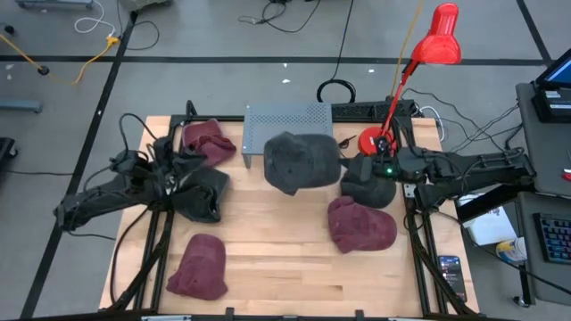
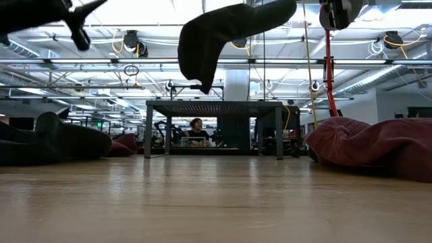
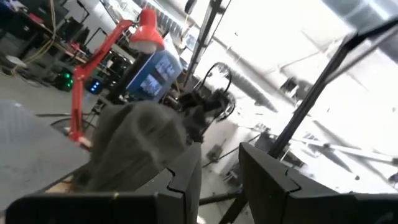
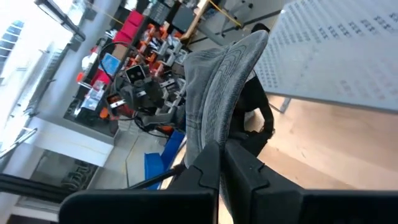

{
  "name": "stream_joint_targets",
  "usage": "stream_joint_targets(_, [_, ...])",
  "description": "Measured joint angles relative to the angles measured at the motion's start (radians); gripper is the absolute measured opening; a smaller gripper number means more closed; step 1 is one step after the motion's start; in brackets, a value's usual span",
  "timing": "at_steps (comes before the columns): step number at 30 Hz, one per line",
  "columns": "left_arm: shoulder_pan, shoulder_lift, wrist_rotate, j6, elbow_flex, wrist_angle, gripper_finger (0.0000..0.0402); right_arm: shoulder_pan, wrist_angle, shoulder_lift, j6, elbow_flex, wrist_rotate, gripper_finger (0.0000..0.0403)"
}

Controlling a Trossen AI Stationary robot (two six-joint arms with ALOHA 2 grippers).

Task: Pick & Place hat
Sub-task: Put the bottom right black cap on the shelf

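Overhead, a wooden table (image 1: 277,259) is seen strewn with maroon hats (image 1: 361,225). A grey hat (image 1: 302,162) is held aloft before the rack (image 1: 287,125), pinched in the right gripper (image 4: 219,152)'s jaws; the left gripper (image 3: 221,168)'s jaws are narrowly parted, empty.

A red desk lamp (image 1: 434,40) is standing at the bench's (image 1: 277,267) far right corner. A phone (image 1: 451,272) is lying beside the bench's right edge.

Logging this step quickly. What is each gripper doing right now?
Left gripper: open, holding nothing, raised over the table's left side.
Right gripper: shut on the gray cap, held up in front of the metal shelf.
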Motion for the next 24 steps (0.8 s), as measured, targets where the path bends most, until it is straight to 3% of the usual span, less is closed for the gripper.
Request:
stream_joint_targets(9, [0.000,0.227,-0.069,-0.167,0.361,-0.184,0.0113,0.000,0.098,0.000,-0.079,0.000,-0.002,0.0000])
stream_joint_targets(24, [-0.006,0.619,-0.092,-0.243,0.954,-0.847,0.0113,0.000,0.098,-0.002,-0.091,0.000,0.006,0.0000])
